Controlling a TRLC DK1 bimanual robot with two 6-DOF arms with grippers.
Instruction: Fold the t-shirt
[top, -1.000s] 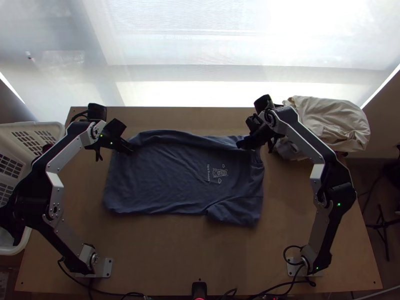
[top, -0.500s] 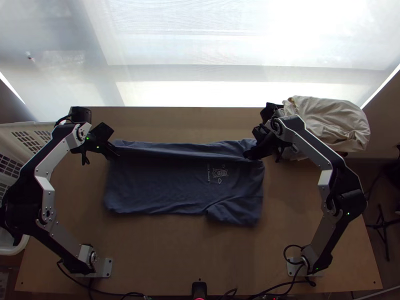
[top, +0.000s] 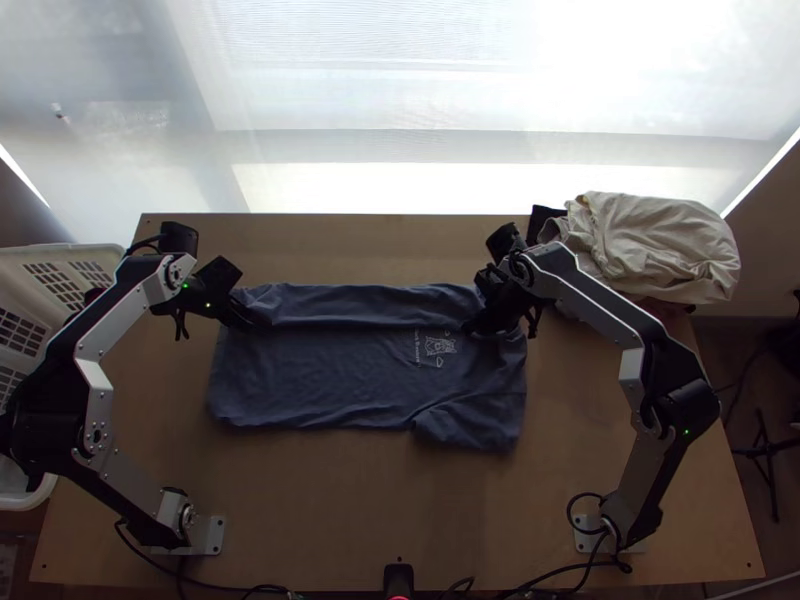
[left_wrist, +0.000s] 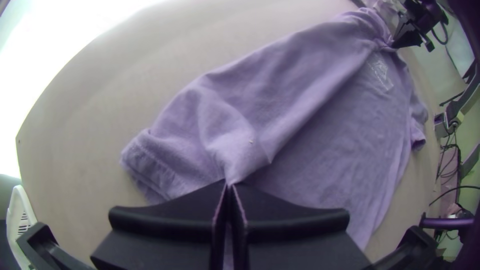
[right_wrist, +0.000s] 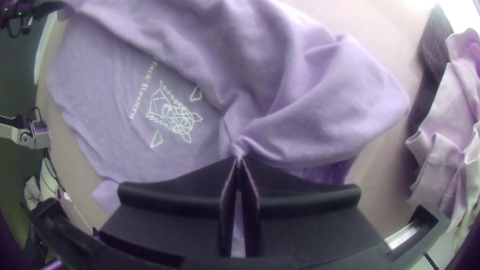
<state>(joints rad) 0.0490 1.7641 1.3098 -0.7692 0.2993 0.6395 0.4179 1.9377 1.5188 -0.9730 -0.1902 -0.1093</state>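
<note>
The blue-grey t-shirt lies lengthwise across the table, its far side turned over in a strip toward the print; it looks lilac in the wrist views. At the hem end, on the picture's left, is my left gripper. In the left wrist view my left gripper is shut on a pinch of the shirt. Near the collar end sits my right gripper. The right wrist view has my right gripper shut on gathered cloth of the shirt, beside the white print.
A cream cloth heap with darker cloth lies at the table's far right corner. At the left edge stands a white laundry basket. Bare wood lies between the shirt and the near edge.
Both grippers first moved left/right and nearer, pulling the shirt's far edge toward the near side; since then the left has shifted slightly right and the right one left and nearer, with the cloth.
</note>
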